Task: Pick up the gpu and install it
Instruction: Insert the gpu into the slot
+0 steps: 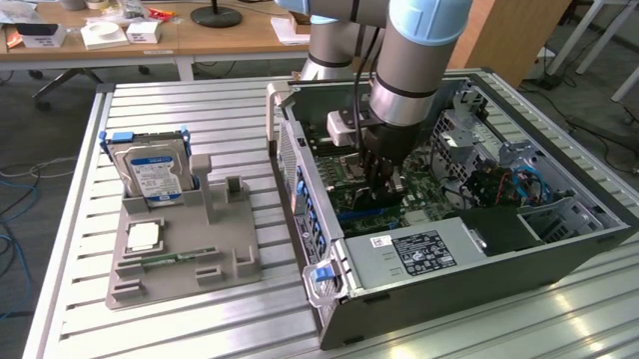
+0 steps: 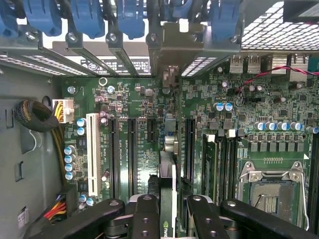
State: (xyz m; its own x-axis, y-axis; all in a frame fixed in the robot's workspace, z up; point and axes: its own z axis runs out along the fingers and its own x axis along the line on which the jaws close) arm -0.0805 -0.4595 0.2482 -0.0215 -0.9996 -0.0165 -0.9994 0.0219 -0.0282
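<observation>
So we're at the install step: the gripper (image 2: 167, 209) has its jaws pinching the gpu (image 2: 168, 164) edge-on between them, right over the motherboard (image 2: 134, 99) slot, needing a straight, aligned push.

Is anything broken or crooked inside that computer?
Nothing looks broken or spilled. The tool holds the gpu on edge, straight over the motherboard slots inside the computer case. The hard drive stands upright in its grey holder.

Reaching straight down from above, grey-and-blue jointed arm (image 1: 414, 67) upright, wrist vertical; black two-fingered gripper (image 2: 167, 209) pointing downward, fingers (image 2: 147, 219) drawn in close, clamped on a thin upright card.
</observation>
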